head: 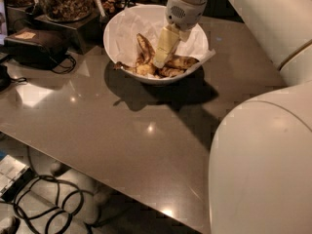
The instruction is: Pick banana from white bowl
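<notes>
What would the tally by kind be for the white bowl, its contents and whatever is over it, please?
White bowl: 1
Dark banana: 1
Yellower bananas: at least 2, partly hidden
Gripper, reaching down into the bowl among the bananas: 1
Total: at least 5

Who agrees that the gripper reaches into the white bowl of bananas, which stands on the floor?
Wrong in one respect: the camera view shows the white bowl standing on the grey table, not the floor. The gripper does reach into it.
</notes>
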Robot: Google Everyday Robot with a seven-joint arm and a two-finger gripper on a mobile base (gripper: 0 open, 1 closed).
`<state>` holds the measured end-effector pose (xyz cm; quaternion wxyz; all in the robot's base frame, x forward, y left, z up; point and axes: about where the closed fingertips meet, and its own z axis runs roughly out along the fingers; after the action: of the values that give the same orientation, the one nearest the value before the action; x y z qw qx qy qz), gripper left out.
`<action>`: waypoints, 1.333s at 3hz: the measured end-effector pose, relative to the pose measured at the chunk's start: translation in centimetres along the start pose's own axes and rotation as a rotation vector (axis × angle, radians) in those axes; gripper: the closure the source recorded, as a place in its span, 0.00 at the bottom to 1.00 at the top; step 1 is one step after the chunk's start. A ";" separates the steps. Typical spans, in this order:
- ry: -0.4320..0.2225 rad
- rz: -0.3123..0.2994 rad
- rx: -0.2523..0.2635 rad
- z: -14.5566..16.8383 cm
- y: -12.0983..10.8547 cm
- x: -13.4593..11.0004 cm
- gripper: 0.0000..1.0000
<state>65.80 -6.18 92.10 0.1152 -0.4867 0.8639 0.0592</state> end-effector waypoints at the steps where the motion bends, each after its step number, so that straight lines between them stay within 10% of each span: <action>1: 0.018 0.009 0.004 0.6 0.1 0.4 0.21; 4: 0.067 0.029 0.015 1.8 -0.6 0.3 0.37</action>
<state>66.38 -6.35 90.25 0.0891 -0.4752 0.8745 0.0383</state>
